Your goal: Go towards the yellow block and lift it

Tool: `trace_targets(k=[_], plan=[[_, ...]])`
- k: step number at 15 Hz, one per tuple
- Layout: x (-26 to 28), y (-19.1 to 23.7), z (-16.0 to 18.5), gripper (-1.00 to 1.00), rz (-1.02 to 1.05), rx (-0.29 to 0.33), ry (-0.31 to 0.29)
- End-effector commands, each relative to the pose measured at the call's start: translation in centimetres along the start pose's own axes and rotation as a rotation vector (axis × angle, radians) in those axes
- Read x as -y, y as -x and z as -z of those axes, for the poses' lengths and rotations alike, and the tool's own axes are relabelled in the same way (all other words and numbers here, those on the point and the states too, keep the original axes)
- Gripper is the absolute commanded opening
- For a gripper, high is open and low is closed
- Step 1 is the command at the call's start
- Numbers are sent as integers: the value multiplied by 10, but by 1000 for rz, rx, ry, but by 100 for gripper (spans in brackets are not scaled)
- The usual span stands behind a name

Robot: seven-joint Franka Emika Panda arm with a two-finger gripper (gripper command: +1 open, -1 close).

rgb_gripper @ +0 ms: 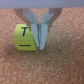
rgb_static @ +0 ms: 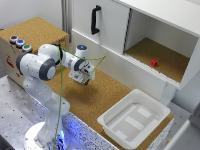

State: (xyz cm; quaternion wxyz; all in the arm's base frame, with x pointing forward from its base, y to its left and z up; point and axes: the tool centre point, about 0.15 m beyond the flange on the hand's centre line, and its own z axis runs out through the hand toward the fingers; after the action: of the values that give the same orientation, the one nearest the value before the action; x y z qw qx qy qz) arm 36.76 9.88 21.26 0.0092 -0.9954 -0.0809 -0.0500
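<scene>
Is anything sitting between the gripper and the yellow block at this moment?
Nothing visible. In the wrist view the gripper hovers shut above the table near the yellow block, which sits on bare cork. The red block lies far off in the open cabinet.

Cork-topped counter runs diagonally across the exterior view. A white tray sits on its near end. The yellow block, seen in the wrist view, rests on the cork. An open cabinet shelf, also cork-lined, carries a small red block.
</scene>
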Motion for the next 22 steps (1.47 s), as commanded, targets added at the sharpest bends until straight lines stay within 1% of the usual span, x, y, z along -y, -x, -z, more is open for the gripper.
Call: trace_targets(k=[1,4,7,8,22], plan=[[4,3,21,-100,-36,-48,15],[2,5,51,-100,-50,-71,31],[2,6,66,-100,-56,-66,25],[2,6,66,100,-50,-54,30],[2,6,65,100,-53,-53,33]])
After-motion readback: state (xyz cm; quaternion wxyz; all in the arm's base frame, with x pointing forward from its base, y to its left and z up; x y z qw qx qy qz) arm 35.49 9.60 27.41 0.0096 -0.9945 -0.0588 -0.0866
